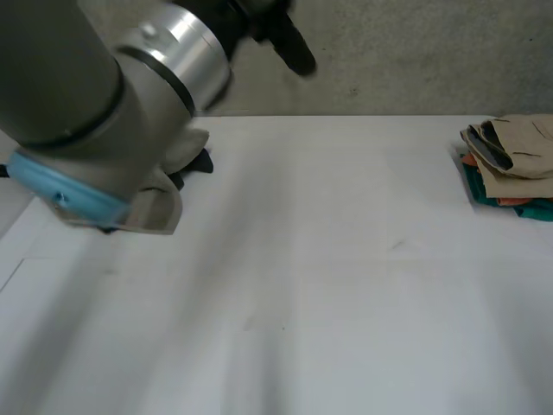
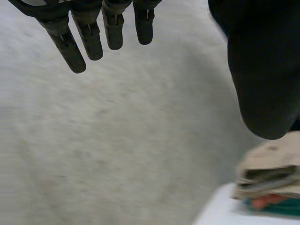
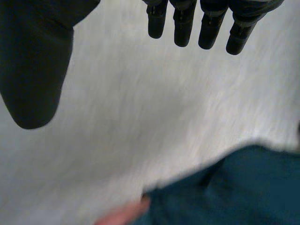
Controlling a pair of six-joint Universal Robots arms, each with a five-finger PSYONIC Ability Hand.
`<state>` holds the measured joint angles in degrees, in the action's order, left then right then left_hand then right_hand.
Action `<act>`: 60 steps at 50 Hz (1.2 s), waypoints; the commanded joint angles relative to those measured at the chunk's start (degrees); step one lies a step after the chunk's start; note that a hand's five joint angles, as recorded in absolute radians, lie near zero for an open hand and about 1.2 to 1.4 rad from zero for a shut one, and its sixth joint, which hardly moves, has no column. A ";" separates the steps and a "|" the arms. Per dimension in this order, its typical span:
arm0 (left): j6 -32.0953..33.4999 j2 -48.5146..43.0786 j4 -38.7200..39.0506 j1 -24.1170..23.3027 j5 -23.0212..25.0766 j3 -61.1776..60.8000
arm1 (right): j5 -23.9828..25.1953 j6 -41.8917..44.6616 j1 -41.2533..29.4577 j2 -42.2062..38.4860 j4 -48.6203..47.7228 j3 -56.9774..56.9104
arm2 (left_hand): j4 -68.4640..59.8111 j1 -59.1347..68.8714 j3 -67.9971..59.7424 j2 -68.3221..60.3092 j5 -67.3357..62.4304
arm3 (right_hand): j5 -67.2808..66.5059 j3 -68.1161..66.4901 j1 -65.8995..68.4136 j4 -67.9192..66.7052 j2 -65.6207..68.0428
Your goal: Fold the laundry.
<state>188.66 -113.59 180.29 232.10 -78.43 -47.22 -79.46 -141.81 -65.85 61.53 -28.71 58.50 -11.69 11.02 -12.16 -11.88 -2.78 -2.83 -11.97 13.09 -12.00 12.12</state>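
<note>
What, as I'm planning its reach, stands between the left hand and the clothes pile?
Nothing visible: only bare table lies between the open left hand and the clothes pile at the far right edge.

1. You have a white table [image 1: 346, 285]; its top is flat, and bare across the middle and the near side.
2. At the far right you see a stack [image 1: 510, 164] of folded clothes lying directly on the top: beige uppermost, orange under it, teal lowest.
3. In the left wrist view, that stack sits right by the table's corner, close to its edge.
4. At the far left, near the far edge, a pale piece [image 1: 164, 207] and a dark piece [image 1: 200, 161] lie on the top, partly hidden behind the left arm; you cannot tell what they are.
5. These two are touching or just beside each other, and well apart from the stack.
6. A thin line [image 1: 17, 270] crosses the top at the near left.
</note>
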 commanded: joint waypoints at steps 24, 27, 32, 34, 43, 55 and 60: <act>35.55 -42.58 23.52 33.50 4.94 6.87 | 14.52 -1.37 -29.87 11.42 12.10 44.49 | -15.11 15.78 -14.64 -14.92 -14.02 | 2.83 1.97 -3.09 2.00 -2.12; 35.38 -44.35 26.51 33.86 5.39 7.76 | 14.25 -0.92 -29.52 11.94 11.23 46.34 | -68.16 68.83 -67.69 -67.97 -67.07 | 2.83 1.97 -3.09 2.00 -2.12; 30.48 -33.94 27.92 30.80 1.71 2.07 | 14.25 -0.83 -29.34 13.00 10.26 48.63 | -68.31 68.98 -67.84 -68.12 -67.22 | 2.83 1.97 -3.09 2.00 -2.12; 27.22 -29.08 28.45 29.56 0.30 -0.92 | 14.16 -0.83 -29.34 13.09 10.17 48.90 | -68.31 68.98 -67.84 -68.12 -67.22 | 2.83 1.97 -3.09 2.00 -2.12; 4.47 -1.32 26.61 20.70 -2.78 -16.82 | 13.37 -1.80 -29.34 15.11 10.17 49.25 | -68.31 68.98 -67.84 -68.12 -67.22 | 2.83 1.97 -3.09 2.00 -2.12; -2.51 -5.10 16.15 -2.93 -3.05 -19.67 | 8.10 -5.40 -28.99 20.12 10.69 49.16 | -68.31 68.98 -67.84 -68.12 -67.22 | 2.83 1.97 -3.09 2.00 -2.12; -1.98 -17.35 15.18 -7.97 -4.27 -12.64 | 4.32 -6.98 -26.36 20.82 10.78 49.08 | -68.31 68.98 -67.84 -68.12 -67.22 | 2.83 1.97 -3.09 2.00 -2.12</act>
<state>185.45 -115.72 196.53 231.41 -81.32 -67.39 -71.14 -146.97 -94.57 81.46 -18.00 107.70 -68.85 66.20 -68.19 -68.52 -53.99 -2.82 -11.97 13.09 -12.00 12.08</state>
